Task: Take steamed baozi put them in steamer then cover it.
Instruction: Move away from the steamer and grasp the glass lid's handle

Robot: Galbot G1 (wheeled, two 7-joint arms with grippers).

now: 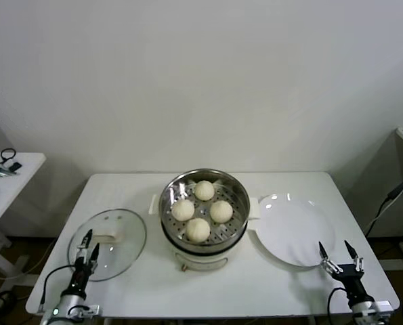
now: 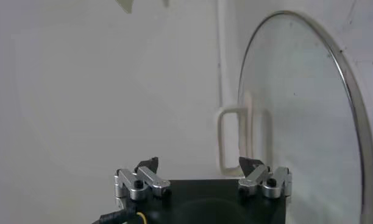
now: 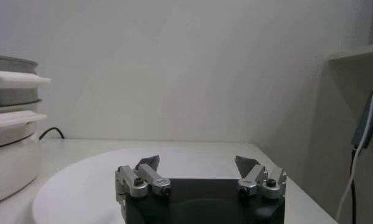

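All four cream-white steamed baozi sit in my shiny steel steamer; the clear glass cover lies on the table before my released left end effector, ready for covering. My right end effector idles released.

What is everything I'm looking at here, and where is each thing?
table: one, white, in front of the robot, carrying everything below.
steamer: one, shiny steel on a white base, middle of the table, uncovered.
buns: four, cream-white, on the holed tray inside the steamer.
lid: one, clear glass with a metal rim and cream handle, flat on the table left of the steamer.
plate: one, white, right of the steamer, nothing on it.
side table: one, white, far left, with a few small dark items I cannot identify.
left gripper: one, metal and black, open, over the lid's near edge, holding nothing.
right gripper: one, metal and black, open, at the plate's near right edge, holding nothing.
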